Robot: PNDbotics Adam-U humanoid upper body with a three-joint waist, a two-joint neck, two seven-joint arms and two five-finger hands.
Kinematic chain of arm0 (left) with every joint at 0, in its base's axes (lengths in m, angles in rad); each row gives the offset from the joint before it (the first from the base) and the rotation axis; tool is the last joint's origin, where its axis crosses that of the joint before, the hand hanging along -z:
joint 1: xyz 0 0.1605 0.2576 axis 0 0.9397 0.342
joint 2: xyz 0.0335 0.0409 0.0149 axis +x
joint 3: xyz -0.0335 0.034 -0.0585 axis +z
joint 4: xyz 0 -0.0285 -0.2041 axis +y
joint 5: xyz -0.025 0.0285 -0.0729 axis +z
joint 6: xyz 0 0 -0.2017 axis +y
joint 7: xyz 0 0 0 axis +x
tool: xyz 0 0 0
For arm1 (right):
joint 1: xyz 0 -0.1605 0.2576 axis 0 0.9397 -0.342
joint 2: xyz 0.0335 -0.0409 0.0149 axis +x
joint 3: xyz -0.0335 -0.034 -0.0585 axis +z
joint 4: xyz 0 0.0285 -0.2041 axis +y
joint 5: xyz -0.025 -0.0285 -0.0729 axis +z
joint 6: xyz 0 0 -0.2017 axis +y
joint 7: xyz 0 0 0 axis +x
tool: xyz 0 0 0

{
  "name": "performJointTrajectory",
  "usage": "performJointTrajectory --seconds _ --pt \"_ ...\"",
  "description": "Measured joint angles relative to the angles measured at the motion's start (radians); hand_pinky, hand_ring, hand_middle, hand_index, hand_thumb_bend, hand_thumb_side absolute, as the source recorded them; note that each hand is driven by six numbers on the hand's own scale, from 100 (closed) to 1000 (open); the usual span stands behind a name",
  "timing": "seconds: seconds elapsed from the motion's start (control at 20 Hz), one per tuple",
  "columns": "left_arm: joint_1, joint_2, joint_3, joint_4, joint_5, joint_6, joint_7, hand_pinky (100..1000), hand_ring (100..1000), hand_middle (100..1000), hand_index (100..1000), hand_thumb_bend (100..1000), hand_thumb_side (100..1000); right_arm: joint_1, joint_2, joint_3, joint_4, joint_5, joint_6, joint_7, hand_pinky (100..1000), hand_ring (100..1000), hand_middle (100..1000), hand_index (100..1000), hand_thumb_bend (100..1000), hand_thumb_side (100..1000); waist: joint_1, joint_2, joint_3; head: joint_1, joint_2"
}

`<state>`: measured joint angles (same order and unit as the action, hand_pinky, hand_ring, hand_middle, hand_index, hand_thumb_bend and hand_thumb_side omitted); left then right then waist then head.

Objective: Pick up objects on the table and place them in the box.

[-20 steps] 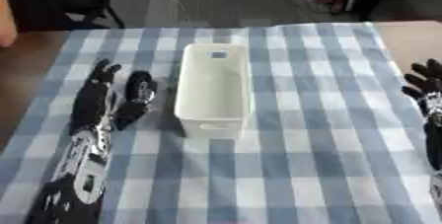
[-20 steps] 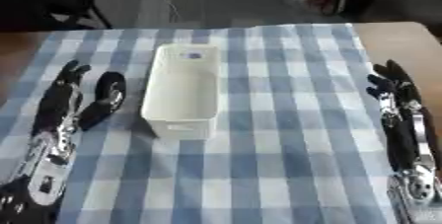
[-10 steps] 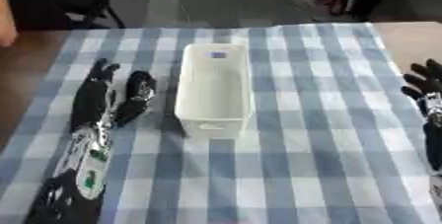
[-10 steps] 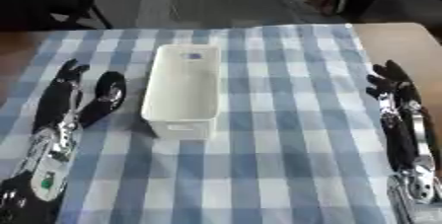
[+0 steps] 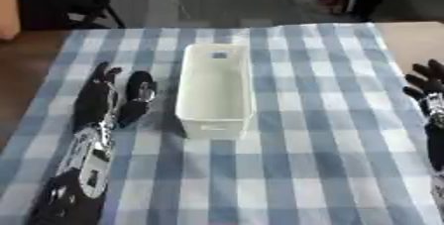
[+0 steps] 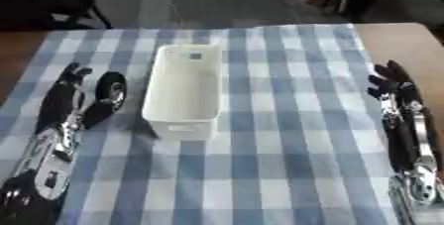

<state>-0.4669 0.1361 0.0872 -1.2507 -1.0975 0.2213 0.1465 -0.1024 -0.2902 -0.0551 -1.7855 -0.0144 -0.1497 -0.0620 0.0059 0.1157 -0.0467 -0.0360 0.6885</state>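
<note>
Box [image 5: 215, 89] is sitting at the centre of your checked worktop [image 5: 295, 159]. Your left hand [image 5: 108, 95] is lying open at 9 o'clock, just beside it; your right hand [image 6: 395, 92] is resting open at 3 o'clock, well apart.

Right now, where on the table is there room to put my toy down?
Between the white box and the right hand the checked cloth lies bare, also in front of the box. It's tight between the box and the left hand.
</note>
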Motion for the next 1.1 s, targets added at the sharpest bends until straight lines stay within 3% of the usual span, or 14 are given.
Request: performJointTrajectory --seconds 1.1 --pt "-0.044 0.027 -0.012 0.106 -0.025 0.001 -0.021 878 946 1000 875 650 760 0.001 0.000 0.000 0.006 0.000 0.000 0.001 870 879 869 969 100 711 0.010 -0.009 0.000 -0.001 0.002"
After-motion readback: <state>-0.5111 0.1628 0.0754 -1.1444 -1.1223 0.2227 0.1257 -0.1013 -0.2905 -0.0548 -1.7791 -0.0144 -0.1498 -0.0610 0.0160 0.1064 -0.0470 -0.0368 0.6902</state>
